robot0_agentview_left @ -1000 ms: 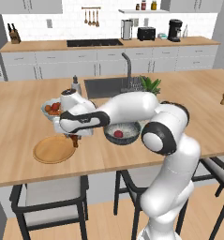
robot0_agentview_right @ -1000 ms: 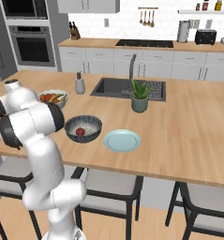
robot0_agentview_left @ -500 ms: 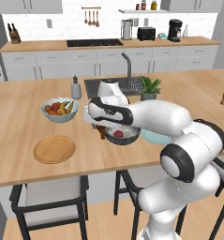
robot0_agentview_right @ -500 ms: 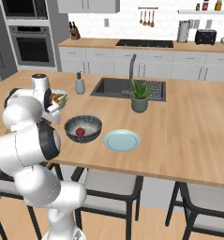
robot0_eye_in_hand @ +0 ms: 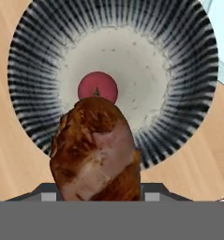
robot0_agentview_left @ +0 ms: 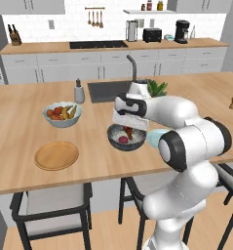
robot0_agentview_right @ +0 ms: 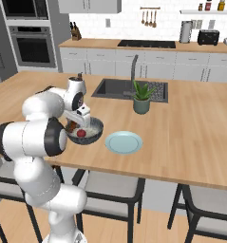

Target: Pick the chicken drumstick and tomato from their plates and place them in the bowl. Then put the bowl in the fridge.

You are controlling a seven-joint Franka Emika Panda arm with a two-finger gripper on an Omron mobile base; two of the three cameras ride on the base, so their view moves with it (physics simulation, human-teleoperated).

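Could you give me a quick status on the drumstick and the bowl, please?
Gripper shut on chicken drumstick, hanging over bowl. Tomato already in the bowl. Both plates bare. Nothing in the way.

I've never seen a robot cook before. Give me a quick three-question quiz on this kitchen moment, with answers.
1. True or false: the tomato already lies in the bowl.
2. What does the gripper hold? A) a banana B) the chicken drumstick C) a spoon
3. Fill in: the light-blue plate and the wooden plate both lie ____ of food.

Key:
1. True: it rests on the bowl's pale inside.
2. B: the drumstick hangs in the gripper above the bowl.
3. Bare: both plates have nothing on them.
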